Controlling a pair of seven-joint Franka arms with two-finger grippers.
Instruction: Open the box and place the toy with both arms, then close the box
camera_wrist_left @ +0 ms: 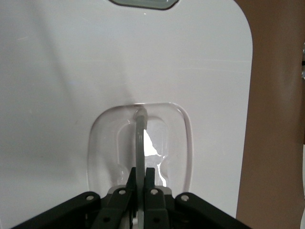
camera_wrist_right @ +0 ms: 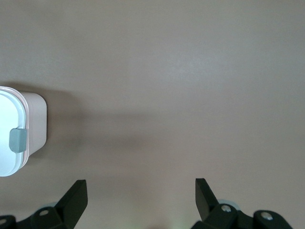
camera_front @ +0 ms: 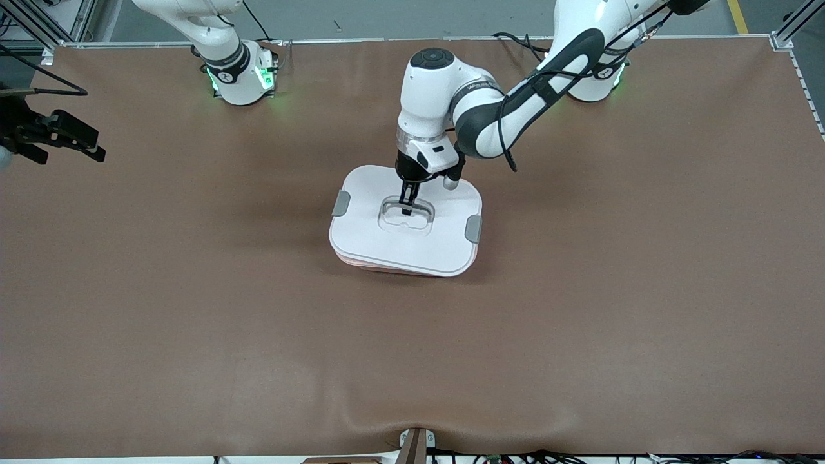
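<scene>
The box (camera_front: 367, 258) stands in the middle of the table, a pink tub under a white lid (camera_front: 367, 193) with grey clips (camera_front: 474, 228) at both ends. My left gripper (camera_front: 407, 207) reaches down at a slant into the lid's recess. In the left wrist view the gripper (camera_wrist_left: 143, 174) is shut on the upright clear handle (camera_wrist_left: 140, 136) of the lid (camera_wrist_left: 71, 71). My right gripper (camera_front: 90, 145) hangs open and empty over the right arm's end of the table; in its wrist view the gripper (camera_wrist_right: 140, 191) looks down on bare mat, with the box's end (camera_wrist_right: 35, 126) off to the side. The toy is out of view.
A brown mat (camera_front: 580, 309) covers the whole table. A narrow strip of the pink tub shows under the lid's edge nearest the front camera. Both arm bases stand along the table's edge farthest from the front camera.
</scene>
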